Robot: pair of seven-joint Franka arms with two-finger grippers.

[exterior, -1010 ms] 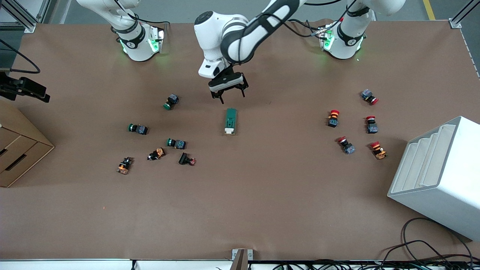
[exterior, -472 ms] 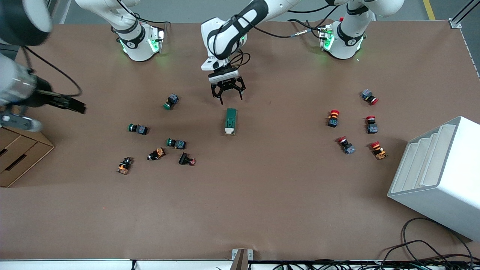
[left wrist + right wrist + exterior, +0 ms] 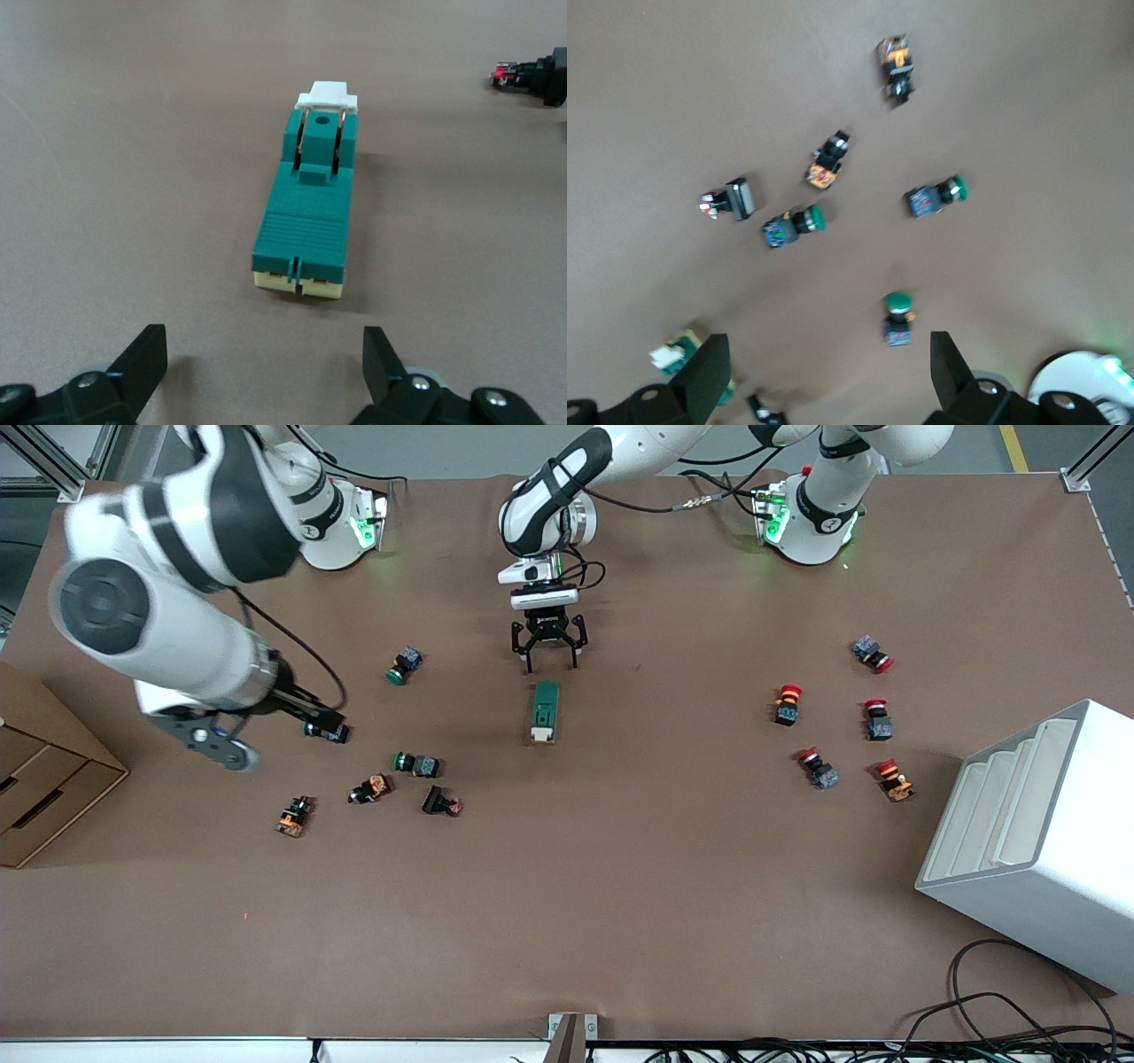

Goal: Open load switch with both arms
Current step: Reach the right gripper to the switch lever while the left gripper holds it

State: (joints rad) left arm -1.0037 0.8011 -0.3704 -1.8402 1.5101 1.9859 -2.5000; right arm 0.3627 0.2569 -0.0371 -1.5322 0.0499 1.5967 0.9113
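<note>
The load switch [image 3: 544, 711] is a dark-green block with a white tab, lying flat at the table's middle. Its tab end points toward the front camera. My left gripper [image 3: 548, 657] hangs low just off the switch's other end, on the side toward the robot bases. It is open with nothing between its fingers. In the left wrist view the switch [image 3: 306, 217] lies a short way ahead of the open left gripper [image 3: 261, 359]. My right gripper [image 3: 824, 367] is open and empty, high over the green push buttons. The right wrist view catches the switch [image 3: 678, 354] at its edge.
Green push buttons [image 3: 406, 665] [image 3: 416, 763], orange ones [image 3: 369, 788] and a black one [image 3: 441, 802] lie toward the right arm's end. Several red-capped buttons [image 3: 787, 704] lie toward the left arm's end, near a white bin [image 3: 1036, 841]. A cardboard box [image 3: 44, 779] sits at the right arm's end.
The right arm has swung in from the table's end to over the green push buttons. The left gripper has turned and lined up with the switch's end.
</note>
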